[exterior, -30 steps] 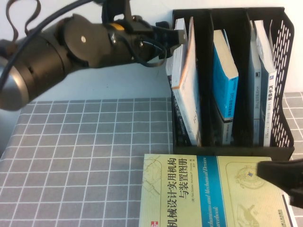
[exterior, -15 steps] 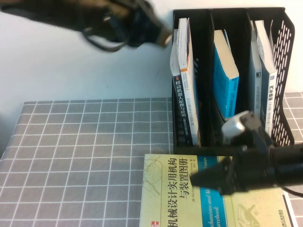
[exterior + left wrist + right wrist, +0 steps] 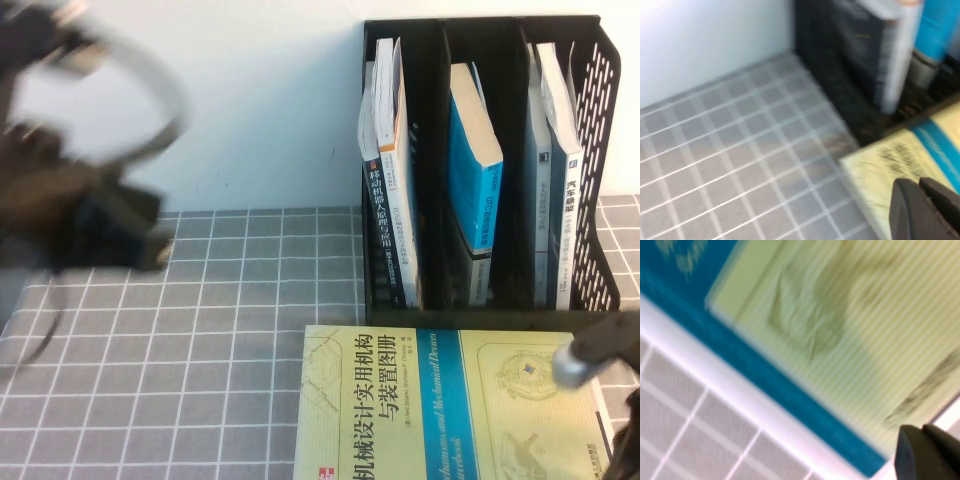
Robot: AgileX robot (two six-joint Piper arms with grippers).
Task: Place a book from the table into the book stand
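A large yellow-green book (image 3: pixel 440 410) with a blue stripe lies flat on the table in front of the black book stand (image 3: pixel 440 120). The stand has three compartments, each holding upright books. My left gripper (image 3: pixel 150 248) is blurred over the table's left side, far from the stand. In the left wrist view its fingers (image 3: pixel 927 212) are shut and empty, with the book (image 3: pixel 895 160) and stand (image 3: pixel 835 60) ahead. My right arm (image 3: pixel 595 352) shows at the book's right edge. The right gripper (image 3: pixel 930 452) is shut and empty over the book's cover (image 3: pixel 850 330).
The table has a grey checked cloth (image 3: pixel 200 340). A white wall rises behind it. The stand's left compartment holds white and blue-spined books (image 3: pixel 392 170), the middle one a blue book (image 3: pixel 475 160), the right one grey-white books (image 3: pixel 555 150).
My left arm has swung from the top of the stand's left compartment across to above the table's left side. My right arm reached over the book, then drew back to the lower right corner.
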